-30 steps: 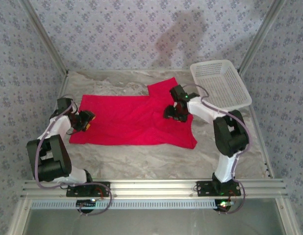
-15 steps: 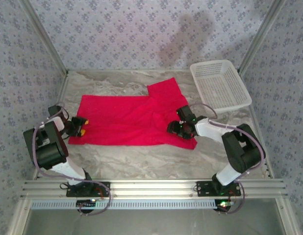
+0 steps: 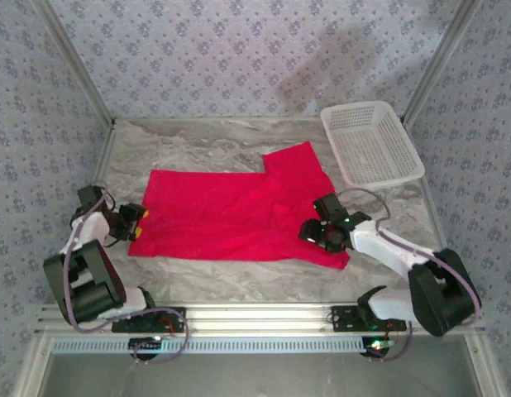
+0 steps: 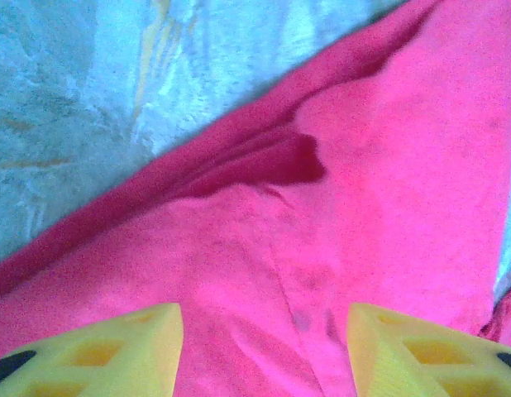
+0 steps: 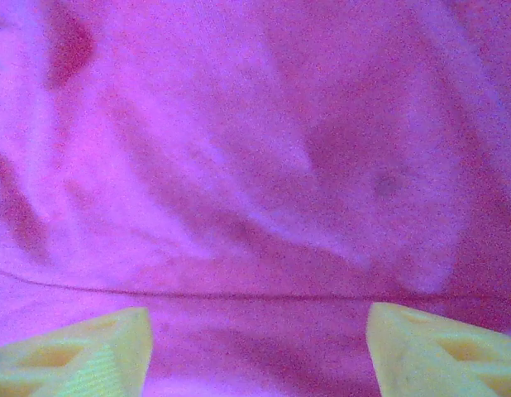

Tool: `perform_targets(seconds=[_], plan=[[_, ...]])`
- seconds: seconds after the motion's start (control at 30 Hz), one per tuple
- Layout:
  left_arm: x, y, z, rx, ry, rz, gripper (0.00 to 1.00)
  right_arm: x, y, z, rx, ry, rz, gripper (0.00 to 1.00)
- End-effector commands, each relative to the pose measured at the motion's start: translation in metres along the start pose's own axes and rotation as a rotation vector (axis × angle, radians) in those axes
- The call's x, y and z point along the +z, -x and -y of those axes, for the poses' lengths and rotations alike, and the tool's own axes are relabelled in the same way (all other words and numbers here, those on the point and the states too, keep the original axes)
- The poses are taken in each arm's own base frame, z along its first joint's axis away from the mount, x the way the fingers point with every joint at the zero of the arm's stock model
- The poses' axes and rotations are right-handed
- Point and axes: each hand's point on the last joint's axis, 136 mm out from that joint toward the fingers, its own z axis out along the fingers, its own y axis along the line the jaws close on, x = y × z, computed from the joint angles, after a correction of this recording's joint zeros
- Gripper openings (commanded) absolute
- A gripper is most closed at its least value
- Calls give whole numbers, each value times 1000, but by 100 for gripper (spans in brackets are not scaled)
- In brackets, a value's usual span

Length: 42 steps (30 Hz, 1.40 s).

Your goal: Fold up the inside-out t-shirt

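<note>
**Position.** The bright red cloth t-shirt [image 3: 231, 211] lies spread nearly flat at the centre of the frame on the grey marbled desk [image 3: 198, 141]. One sleeve reaches toward the upper right, just beside the white plastic mesh basket [image 3: 373, 145]; we cannot tell whether they touch.

**Grippers.** The left gripper [image 3: 136, 222] sits at the shirt's left edge. Its yellow fingers [image 4: 115, 351] stand apart over the cloth with nothing pinched. The right gripper [image 3: 318, 234] is low over the shirt's lower-right part, also spread wide and holding nothing.

**Assessment.** We judge the step in hand to be taking hold for a fold.

**Recommendations.**
- Each gripper should press down to the desk and close through both layers, the left at the hem and the right at the shoulder.
- Both should lift together, so the fold lands even.
- The ridge of cloth near the left edge wants drawing flat first.
</note>
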Motion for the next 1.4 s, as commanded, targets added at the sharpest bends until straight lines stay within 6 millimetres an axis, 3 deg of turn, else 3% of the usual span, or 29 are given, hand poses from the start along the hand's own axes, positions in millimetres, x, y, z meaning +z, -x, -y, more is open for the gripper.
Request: perform_targets(seconds=[0.0,0.1,0.2,0.37,0.53,0.7,0.87,0.97,1.23,1.37], plan=[[-26,10,20,50,-20,54,56,-30,23,-5,3,1,98,78],[-36,20,45,94,-77,89,56,-46,52,-29,-24,53,177,86],[-35,36,74,143,-99,104,57,-49,89,-56,-82,79,233,86],[-2,59,125,238,-72,44,55,-31,161,-98,-206,10,246,86],[46,88,155,254,-5,7,42,15,231,-110,-226,-134,205,84],[80,109,158,266,100,4,39,70,266,-112,-229,-190,165,82],[114,111,150,267,155,-36,42,101,272,-121,-234,-143,138,82],[135,105,137,253,185,-69,42,112,262,-127,-240,-100,105,82],[166,104,125,233,225,-93,39,123,245,-126,-234,-86,58,81],[170,109,119,245,280,-93,6,121,234,-127,-247,-89,36,79]])
